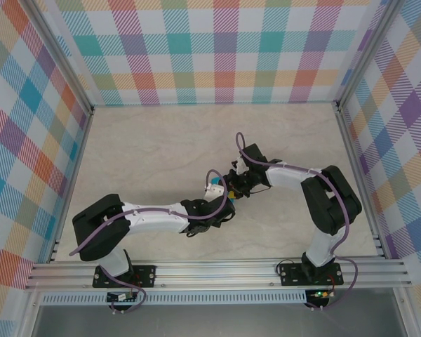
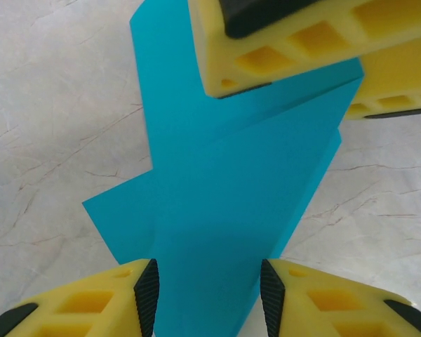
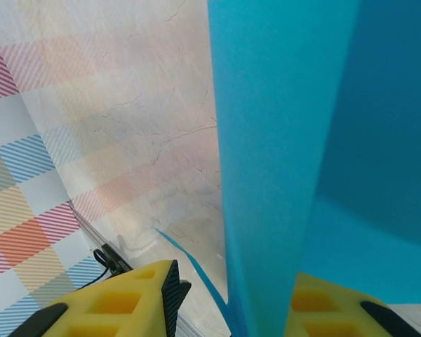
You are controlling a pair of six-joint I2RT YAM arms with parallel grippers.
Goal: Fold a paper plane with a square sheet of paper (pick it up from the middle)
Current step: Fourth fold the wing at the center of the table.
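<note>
On the table [image 1: 147, 147]: folded paper [image 2: 224, 196] is sitting between both pincers.
Left pincer [image 2: 207, 288]: is straddling the paper's near end; grip cannot be told.
Right pincer [image 3: 235, 284]: is standing parted around the far end.
Long axis: is running pincer to pincer.

Table [image 1: 147, 147] walled behind and on both sides. Grippers meet near table centre, left one coming from left, right one from right. Paper plane [image 2: 217, 210] between them, over table. Left gripper [image 2: 209, 295] straddles one end of plane, finger on each side. Right gripper [image 3: 231, 302] at opposite end, plane's raised fold running between its fingers.
</note>
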